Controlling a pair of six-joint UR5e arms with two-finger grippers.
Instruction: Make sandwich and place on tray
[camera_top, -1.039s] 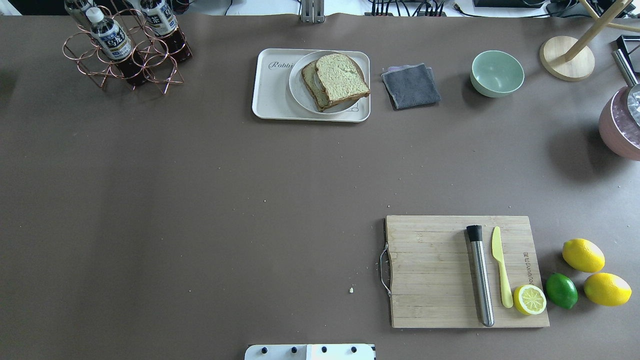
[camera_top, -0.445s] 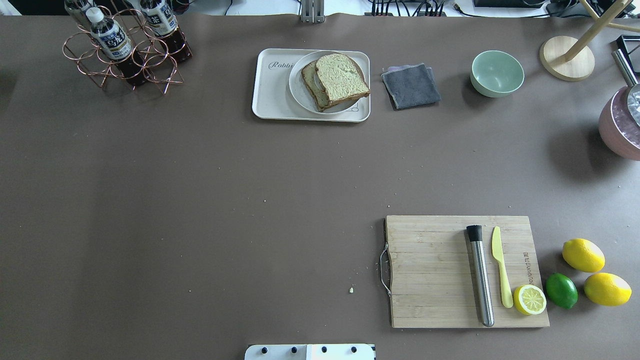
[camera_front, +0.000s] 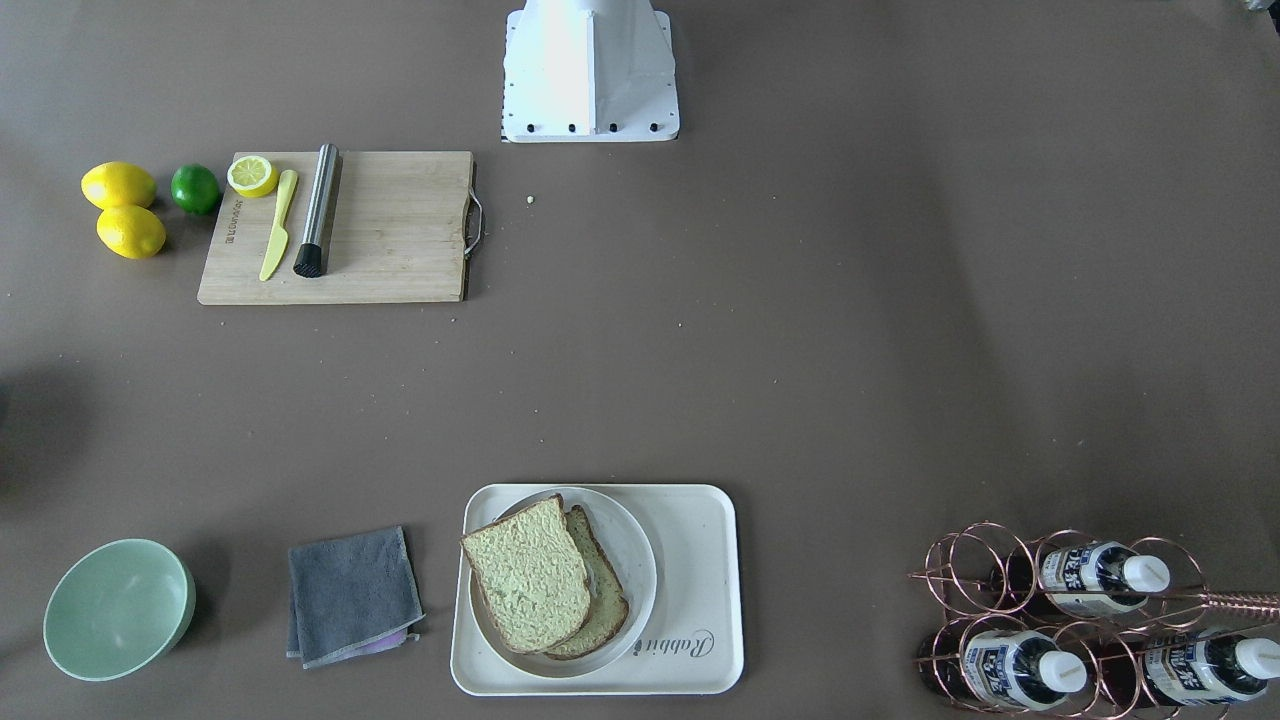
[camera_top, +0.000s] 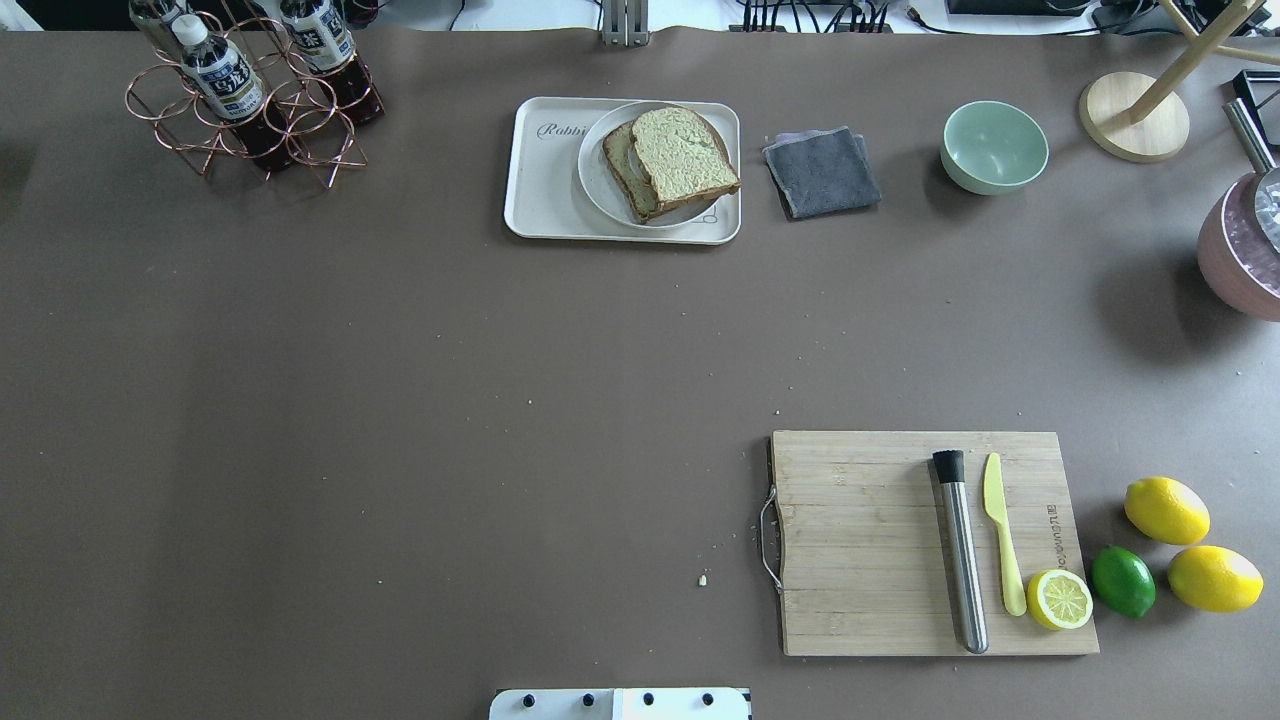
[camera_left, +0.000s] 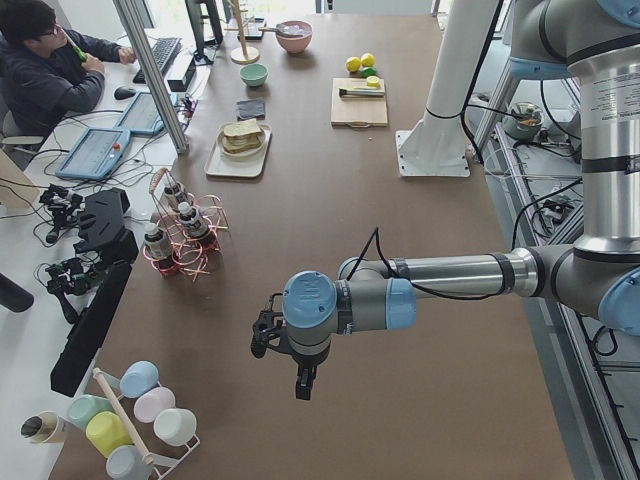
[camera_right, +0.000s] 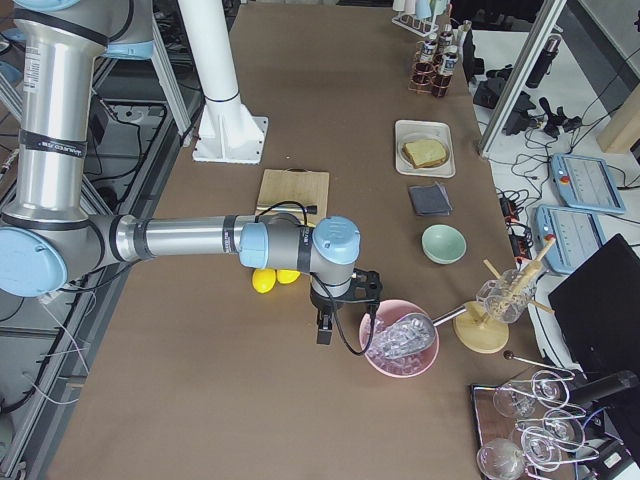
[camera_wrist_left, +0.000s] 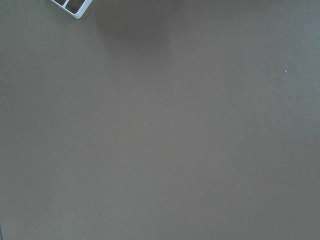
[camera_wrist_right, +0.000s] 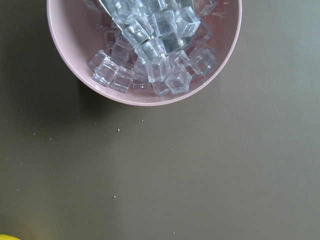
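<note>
The sandwich (camera_top: 672, 160) is two greenish-tan slices with dark crust, stacked askew on a round white plate (camera_top: 600, 185) that sits on the cream tray (camera_top: 545, 200) at the far middle of the table. The egg is hidden between the slices. The sandwich (camera_front: 540, 590) and the tray (camera_front: 700, 560) also show in the front-facing view. My left gripper (camera_left: 302, 385) hangs over bare table far to the left, seen only from the left side. My right gripper (camera_right: 322, 330) hangs beside the pink ice bowl, seen only from the right side. I cannot tell whether either is open or shut.
A wooden cutting board (camera_top: 925, 545) at the near right carries a steel muddler, a yellow knife and a lemon half, with lemons and a lime beside it. A grey cloth (camera_top: 822, 172), a green bowl (camera_top: 994, 147), a copper bottle rack (camera_top: 250, 100) and a pink bowl of ice (camera_wrist_right: 145, 50) stand around.
</note>
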